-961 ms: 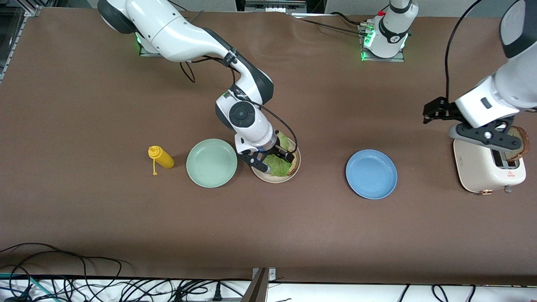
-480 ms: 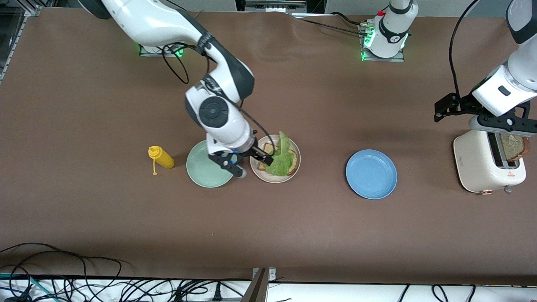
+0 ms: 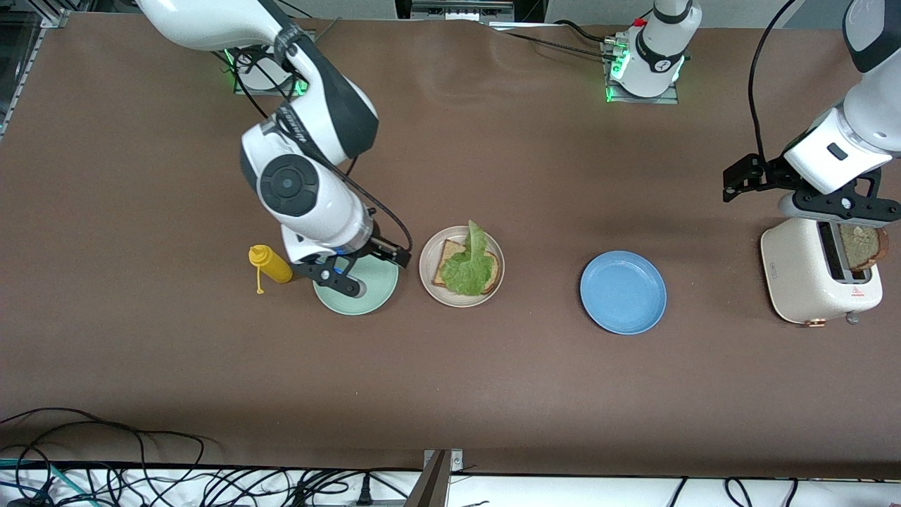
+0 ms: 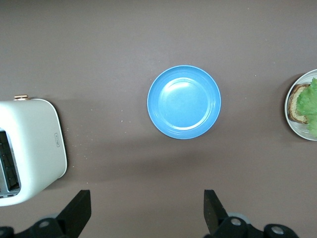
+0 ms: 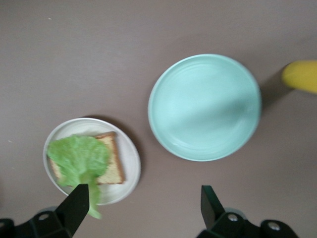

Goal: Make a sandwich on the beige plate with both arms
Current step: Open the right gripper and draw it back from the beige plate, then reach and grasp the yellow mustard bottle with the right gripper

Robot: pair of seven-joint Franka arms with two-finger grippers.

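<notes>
On the beige plate (image 3: pixel 450 298) (image 5: pixel 130 163) lies one brown bread slice (image 3: pixel 444 258) (image 5: pixel 112 161) with a crinkled green lettuce leaf (image 3: pixel 470 268) (image 5: pixel 79 155) on top, the sandwich as it stands. My right gripper (image 3: pixel 370 270) (image 5: pixel 143 208) hangs open and empty over the mint-green plate (image 3: pixel 381 286) (image 5: pixel 204 106), beside the beige plate. Another bread slice (image 3: pixel 863 247) stands in the white toaster (image 3: pixel 799 271) (image 4: pixel 34 144) at the left arm's end of the table. My left gripper (image 3: pixel 839 210) (image 4: pixel 146 212) hovers open and empty over bare table beside the toaster.
A blue plate (image 3: pixel 623 291) (image 4: pixel 184 101) sits between the beige plate and the toaster. A yellow squeeze bottle (image 3: pixel 270 265) (image 5: pixel 300 75) lies beside the mint-green plate, toward the right arm's end. Cables run along the table edge nearest the front camera.
The right gripper has left the lettuce on the bread and swung from over the beige plate to over the mint-green plate. The left gripper has hardly moved.
</notes>
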